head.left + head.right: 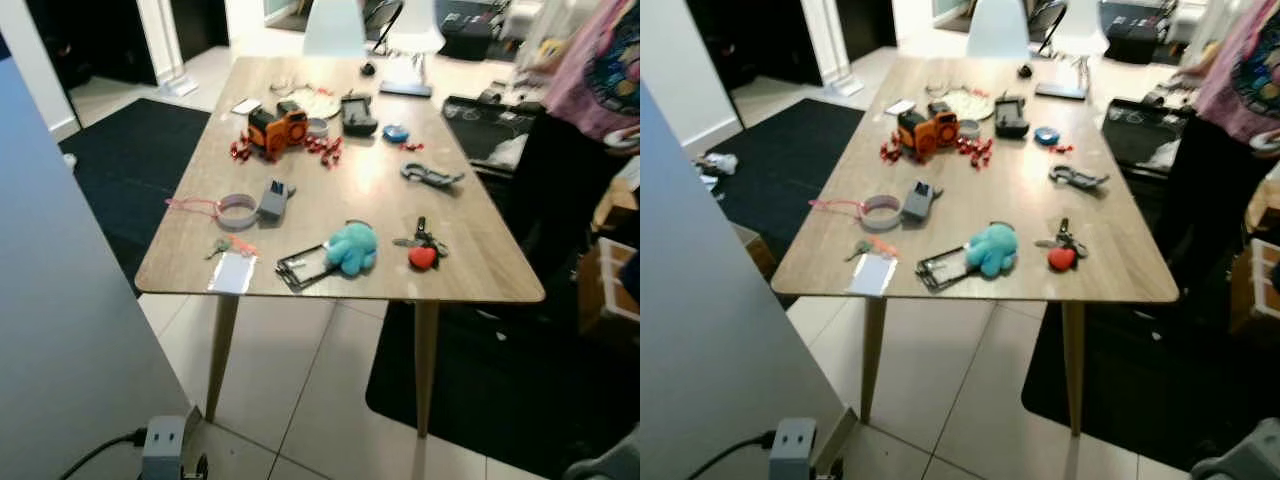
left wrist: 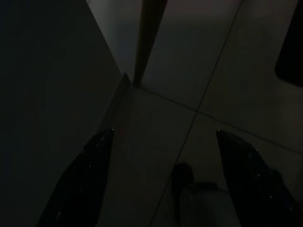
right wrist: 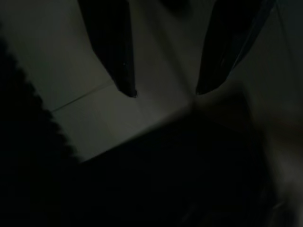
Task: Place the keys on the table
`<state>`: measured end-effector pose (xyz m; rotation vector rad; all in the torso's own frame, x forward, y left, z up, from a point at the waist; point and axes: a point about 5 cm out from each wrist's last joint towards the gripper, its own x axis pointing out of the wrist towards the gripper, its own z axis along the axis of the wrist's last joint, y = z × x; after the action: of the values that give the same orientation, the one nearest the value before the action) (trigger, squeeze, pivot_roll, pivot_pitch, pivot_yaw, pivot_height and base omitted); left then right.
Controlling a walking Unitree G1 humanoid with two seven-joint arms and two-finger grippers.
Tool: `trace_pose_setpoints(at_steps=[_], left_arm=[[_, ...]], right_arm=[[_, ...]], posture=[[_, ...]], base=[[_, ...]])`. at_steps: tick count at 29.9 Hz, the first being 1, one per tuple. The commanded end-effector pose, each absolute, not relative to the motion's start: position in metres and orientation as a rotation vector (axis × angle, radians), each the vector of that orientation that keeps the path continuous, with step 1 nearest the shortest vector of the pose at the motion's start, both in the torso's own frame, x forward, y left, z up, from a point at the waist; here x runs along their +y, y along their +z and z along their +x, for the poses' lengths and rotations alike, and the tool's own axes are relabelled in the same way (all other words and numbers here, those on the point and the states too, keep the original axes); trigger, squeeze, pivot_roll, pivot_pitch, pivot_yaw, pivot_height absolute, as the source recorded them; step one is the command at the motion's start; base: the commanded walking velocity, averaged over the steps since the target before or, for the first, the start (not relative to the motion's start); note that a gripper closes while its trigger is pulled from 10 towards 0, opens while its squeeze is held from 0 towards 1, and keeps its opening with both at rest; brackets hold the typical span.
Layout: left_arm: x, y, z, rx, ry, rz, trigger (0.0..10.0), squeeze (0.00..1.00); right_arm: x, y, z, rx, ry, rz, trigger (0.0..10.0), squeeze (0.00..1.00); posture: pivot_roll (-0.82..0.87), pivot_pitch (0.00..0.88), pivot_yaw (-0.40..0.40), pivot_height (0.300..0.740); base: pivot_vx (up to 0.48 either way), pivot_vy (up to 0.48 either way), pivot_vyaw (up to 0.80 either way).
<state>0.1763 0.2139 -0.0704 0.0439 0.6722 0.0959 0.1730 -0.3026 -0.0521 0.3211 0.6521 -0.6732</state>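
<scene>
Presently the table [image 1: 470,270] stands ahead, its top crowded. A person [image 1: 600,70] stands at its right side. Two key sets already lie near the front edge: keys [image 1: 422,245] with a red fob, and smaller keys [image 1: 222,246] beside a white card [image 1: 232,272]. Left claw [image 2: 161,156] and right claw [image 3: 165,92] hang over the floor, both spread and empty. Whether the task is complete or not yet begun, cannot tell for sure.

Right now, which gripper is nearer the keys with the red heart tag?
The right gripper. Both arms hang over the floor: the left gripper near a table leg, the right gripper over tile. The keys lie toward the table's right front.
</scene>
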Motion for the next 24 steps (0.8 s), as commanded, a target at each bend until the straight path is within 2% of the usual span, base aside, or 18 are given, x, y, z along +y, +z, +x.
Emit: trace_pose_setpoints(at_steps=[1, 3, 6, 8, 11, 13, 24], left_arm=[[0.219, -0.075, 0.165, 0.716, 0.105, 0.053, 10.0, 0.0], [0.217, -0.074, 0.169, 0.715, 0.099, 0.051, 10.0, 0.0], [0.217, -0.074, 0.171, 0.715, 0.096, 0.051, 10.0, 0.0], [0.214, -0.076, 0.171, 0.732, 0.082, 0.063, 10.0, 0.0], [0.213, -0.077, 0.169, 0.745, 0.073, 0.064, 10.0, 0.0], [0.211, -0.08, 0.164, 0.764, 0.053, 0.05, 10.0, 0.0], [0.203, -0.08, 0.162, 0.735, 0.004, 0.012, 10.0, 0.0]], right_arm=[[-0.278, -0.067, 0.166, 0.767, -0.545, 0.274, 10.0, 0.0], [-0.25, -0.075, 0.169, 0.818, -0.399, 0.226, 10.0, 0.0], [-0.243, -0.076, 0.171, 0.823, -0.369, 0.218, 10.0, 0.0], [-0.222, -0.079, 0.176, 0.844, -0.243, 0.178, 10.0, 0.0], [-0.213, -0.08, 0.177, 0.856, -0.166, 0.154, 10.0, 0.0], [-0.2, -0.083, 0.175, 0.88, -0.049, 0.116, 10.0, 0.0], [-0.191, -0.089, 0.165, 0.918, -0.034, 0.109, 10.0, 0.0]], posture=[[0.05, 0.067, 0.0, 0.74], [0.04, 0.066, 0.008, 0.74], [0.04, 0.066, 0.008, 0.74], [0.03, 0.049, 0.01, 0.74], [0.03, 0.042, 0.009, 0.74], [0.02, 0.033, 0.004, 0.74], [0.04, 0.038, 0.0, 0.74]], base=[[0.0, 0.0, 0.0], [0.0, 0.0, 0.0], [0.0, 0.0, 0.0], [0.0, 0.0, 0.0], [0.0, 0.0, 0.0], [0.0, 0.0, 0.0], [0.0, 0.0, 0.0]])
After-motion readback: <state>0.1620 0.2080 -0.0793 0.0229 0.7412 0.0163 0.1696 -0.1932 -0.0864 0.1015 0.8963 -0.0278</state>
